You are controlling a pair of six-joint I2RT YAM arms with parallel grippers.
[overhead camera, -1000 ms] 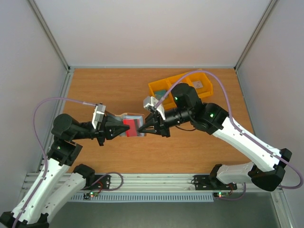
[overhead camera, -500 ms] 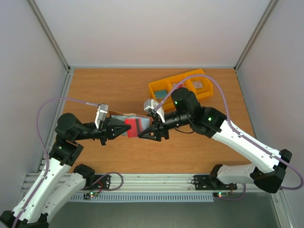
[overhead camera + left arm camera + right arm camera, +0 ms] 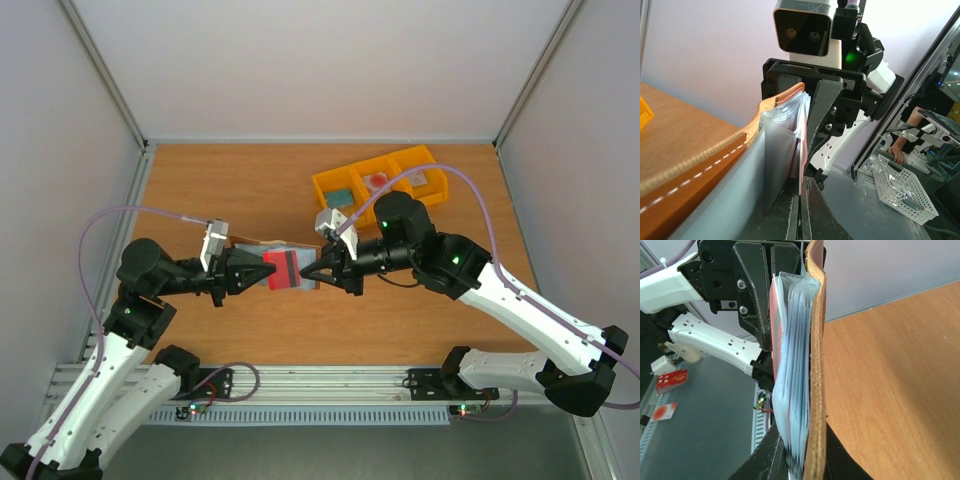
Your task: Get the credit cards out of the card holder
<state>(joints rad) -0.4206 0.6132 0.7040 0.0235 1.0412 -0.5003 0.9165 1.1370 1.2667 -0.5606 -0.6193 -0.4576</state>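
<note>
- Since prior frame: right gripper [image 3: 322, 270] has shifted back toward yellow bin [image 3: 350, 171]; its jaws, already nearly shut half a sec ago, have narrowed slightly; arm no longer covers bin's mid compartment.
- Card holder [image 3: 816, 340]: held between both grippers on near-left side of bin, apart from it; brown leather edge w/ clear sleeves fanned alongside, per right wrist view.
- Right gripper: jaws clamped on card holder, one finger each side of leather and sleeves.
- Left gripper [image 3: 256, 272]: jaws fully closed on red card [image 3: 283, 270] w/ dark stripe; card lies against holder, on the side farther from bin.
- Bin contents: pale card w/ red spot [image 3: 378, 181] in mid compartment; teal item [image 3: 340, 197] in compartment nearest holder.
</note>
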